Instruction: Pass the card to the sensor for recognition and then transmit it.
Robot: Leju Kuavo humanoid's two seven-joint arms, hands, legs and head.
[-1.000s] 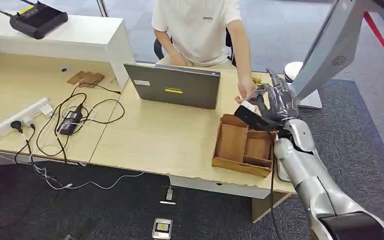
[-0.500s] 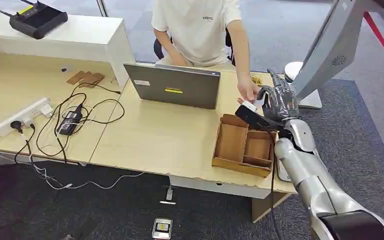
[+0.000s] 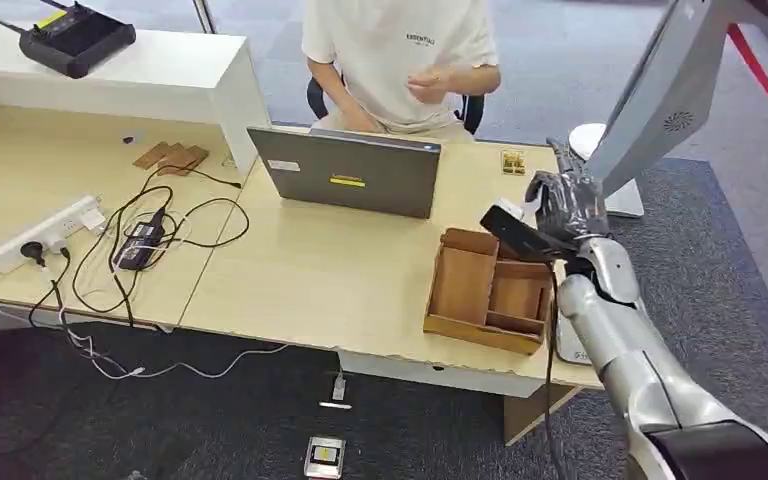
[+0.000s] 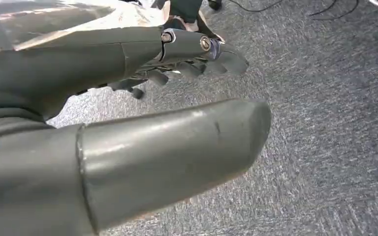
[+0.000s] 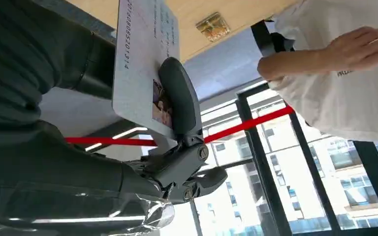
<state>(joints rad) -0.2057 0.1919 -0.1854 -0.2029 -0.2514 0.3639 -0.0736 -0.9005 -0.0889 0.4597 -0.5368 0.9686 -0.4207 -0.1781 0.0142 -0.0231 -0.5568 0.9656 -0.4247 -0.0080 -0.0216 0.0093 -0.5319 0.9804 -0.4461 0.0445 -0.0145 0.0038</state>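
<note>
Left hand [image 4: 128, 123]: hangs over grey carpet, thumb and fingers apart, nothing in it. No part in the handover as things stand.

Wooden tray [image 3: 487, 292]: sits at the table's [image 3: 340, 270] right front corner, compartments open, directly below and in front of the raised hand.

Right hand [image 3: 563, 205]: raised above the table's right edge, just past the tray's far side. It grasps the card [image 5: 145, 59], a fingertip pressed on the printed face and the thumb behind. In the head view a dark slab juts from the hand toward the tray; whether that is the sensor cannot be told.

Risks, as judgement: the hold looks like a narrow pinch near one card edge, so a tilt or a bump against the grey monitor stand [image 3: 650, 100] beside the hand could lever the card loose, likely into the tray or off the table's right edge. The person's hand [image 5: 359, 46] is drawn back to the chest, well apart from the card; letting go now would drop it rather than pass it.

Writing: the card carries small print, a digit string reading roughly "201608085201314", and a small photo partly under the fingertip. The laptop [image 3: 355, 172], mid far edge, bears a yellow sticker, unreadable. The person's [image 3: 400, 50] white shirt reads "ESSENTIALS".
</note>
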